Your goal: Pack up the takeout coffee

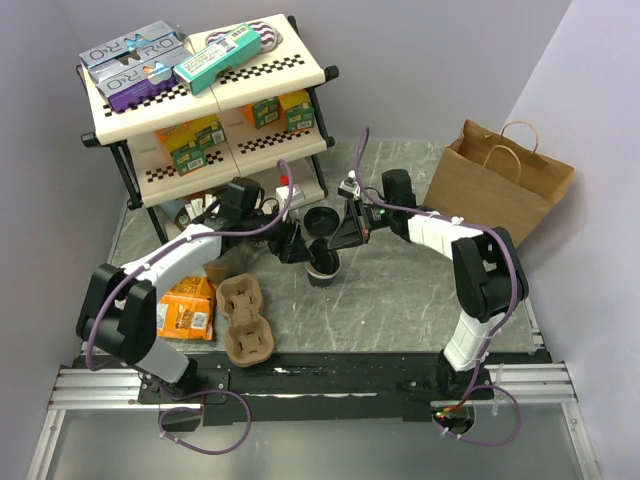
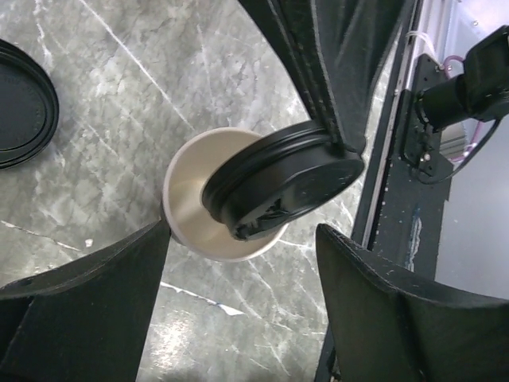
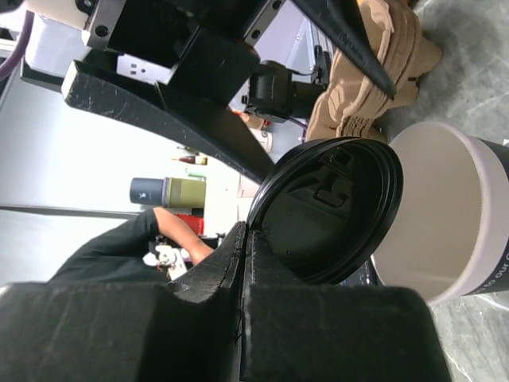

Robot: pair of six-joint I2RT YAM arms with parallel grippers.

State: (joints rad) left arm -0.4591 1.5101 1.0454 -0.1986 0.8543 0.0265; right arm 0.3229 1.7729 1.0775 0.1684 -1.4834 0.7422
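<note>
The takeout coffee cup stands upright and uncovered on the marble table, its cream inside showing; in the top view the cup sits mid-table between both arms. Its round black lid hangs tilted over the cup's rim, one edge dipping into the mouth. My right gripper is shut on the edge of the lid, beside the cup. My left gripper is open, its fingers either side of the cup's near side without touching it. In the top view the left gripper and right gripper flank the cup.
A second black lid lies on the table just behind the cup. The brown pulp carrier and an orange snack packet lie front left. A brown paper bag stands at the back right; a stocked shelf rack at the back left.
</note>
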